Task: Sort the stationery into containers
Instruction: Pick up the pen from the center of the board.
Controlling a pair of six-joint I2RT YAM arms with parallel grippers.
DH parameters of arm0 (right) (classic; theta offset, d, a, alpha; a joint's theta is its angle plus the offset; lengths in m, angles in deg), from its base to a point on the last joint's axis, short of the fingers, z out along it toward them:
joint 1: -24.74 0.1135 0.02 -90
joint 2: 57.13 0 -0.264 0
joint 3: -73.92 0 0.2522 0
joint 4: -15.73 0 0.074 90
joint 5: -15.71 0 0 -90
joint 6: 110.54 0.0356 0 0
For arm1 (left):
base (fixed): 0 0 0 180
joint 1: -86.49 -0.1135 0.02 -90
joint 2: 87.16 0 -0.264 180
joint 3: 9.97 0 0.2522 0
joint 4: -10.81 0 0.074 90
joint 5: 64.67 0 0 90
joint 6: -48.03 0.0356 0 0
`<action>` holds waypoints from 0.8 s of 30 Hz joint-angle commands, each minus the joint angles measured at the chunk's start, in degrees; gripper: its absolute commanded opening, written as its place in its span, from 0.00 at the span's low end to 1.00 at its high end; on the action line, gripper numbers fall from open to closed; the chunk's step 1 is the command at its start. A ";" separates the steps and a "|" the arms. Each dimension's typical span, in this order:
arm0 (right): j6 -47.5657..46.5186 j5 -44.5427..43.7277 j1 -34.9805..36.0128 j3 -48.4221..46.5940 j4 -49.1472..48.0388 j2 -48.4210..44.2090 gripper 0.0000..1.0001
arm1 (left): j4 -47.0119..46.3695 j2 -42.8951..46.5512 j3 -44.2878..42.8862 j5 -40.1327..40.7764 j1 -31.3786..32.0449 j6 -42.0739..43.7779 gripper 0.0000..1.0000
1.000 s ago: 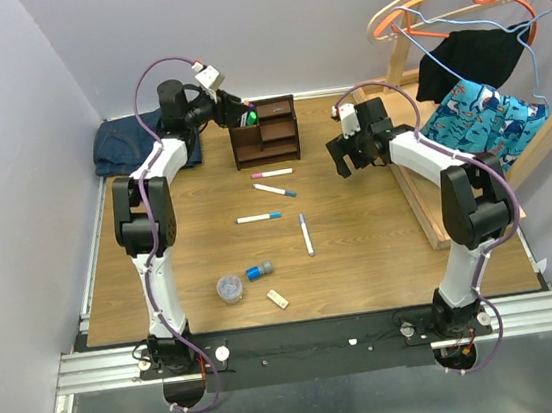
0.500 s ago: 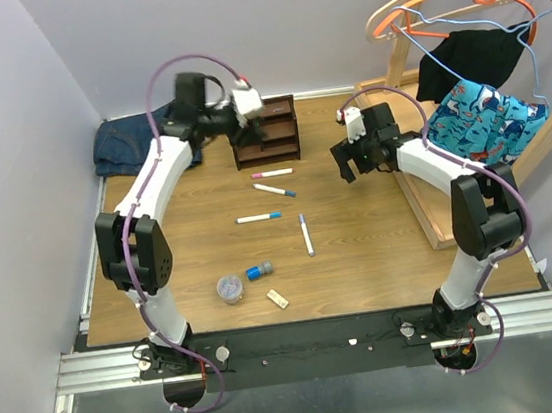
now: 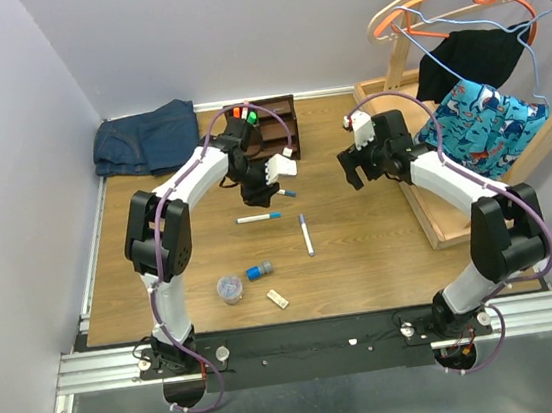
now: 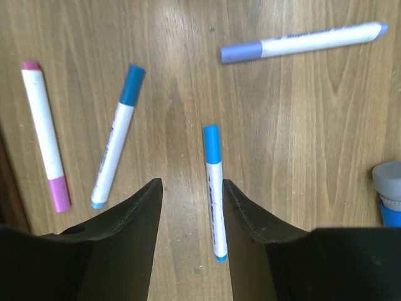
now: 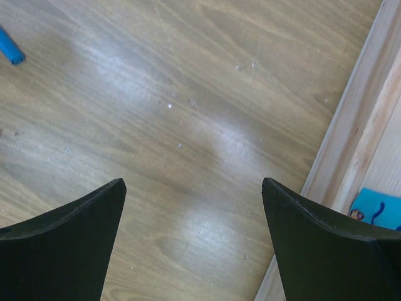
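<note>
1. Print runs along the marker barrels but is too blurred to read.
2. The left gripper (image 4: 191, 188), fingers apart and empty, hangs over a light-blue-capped marker (image 4: 213, 188) lying on the wood-grain desk (image 3: 363, 256).
3. The right gripper (image 5: 192, 185) is spread wide above bare wood beside the light-wood tray (image 5: 351, 144).
4. The dark organiser (image 3: 280, 115) stands at the far edge and holds a green highlighter (image 3: 252, 117).
5. The walls are pale lilac.

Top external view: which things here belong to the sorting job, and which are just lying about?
Job: markers, highlighters, clear tub, blue-grey cylinder, beige block, dark organiser.
Lying about: jeans, black garment, patterned garment, light-wood tray.
</note>
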 commanded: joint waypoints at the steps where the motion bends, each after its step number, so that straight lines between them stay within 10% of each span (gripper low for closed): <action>1: 0.08 1.81 0.20 2.79 -0.76 -2.99 0.97 | 1.12 -2.64 0.27 5.83 1.13 0.81 0.52; 24: 0.69 1.37 0.20 6.13 -1.37 -5.37 0.97 | -6.27 -8.36 3.87 12.26 6.14 -8.68 0.32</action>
